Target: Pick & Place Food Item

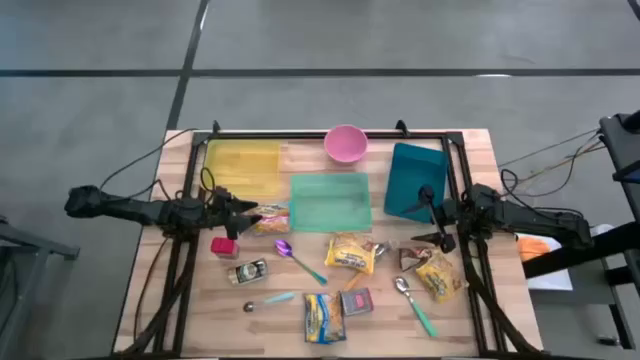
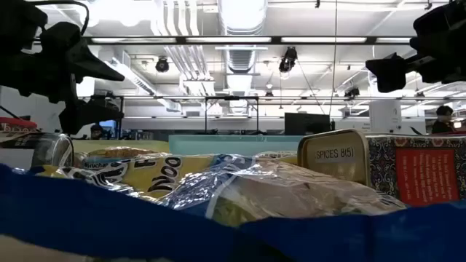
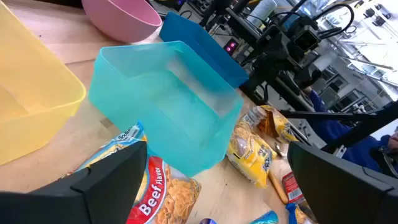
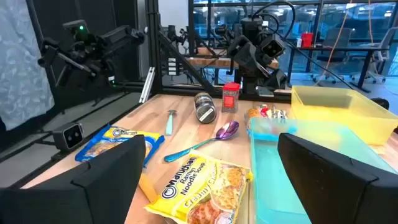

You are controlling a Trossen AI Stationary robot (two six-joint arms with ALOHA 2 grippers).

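Both arms reach in low from the sides of the surface [image 1: 200,310], each stretched nearly level toward the middle. The left tool [image 1: 247,212] hangs over the left part, its fingers spread wide and empty, just above a beef-flavour noodle packet [image 1: 272,219] that lies against the left edge of the light green bin [image 1: 330,200]. The right tool [image 1: 432,215] hovers at the near edge of the dark teal bin [image 1: 415,180], also spread wide with nothing between its fingers.

From above the full layout shows: a yellow bin [image 1: 242,165] at far left, a pink bowl [image 1: 346,143] at the far edge, and the loose food items in the near half, among them a yellow noodle packet [image 1: 351,252] in the middle, another packet [image 1: 324,317] at the near edge, and a snack bag [image 1: 439,274] to the right. A purple spoon [image 1: 285,249] and a red spice jar [image 1: 224,246] lie near the left tool.

The left wrist view alone shows the word "Beef" on the packet beneath that tool. The right wrist view reads the lettering on the middle yellow packet and shows the left arm across the surface. The low view, blocked by packets close to its lens, adds a tin marked "SPICES" [image 2: 333,155].
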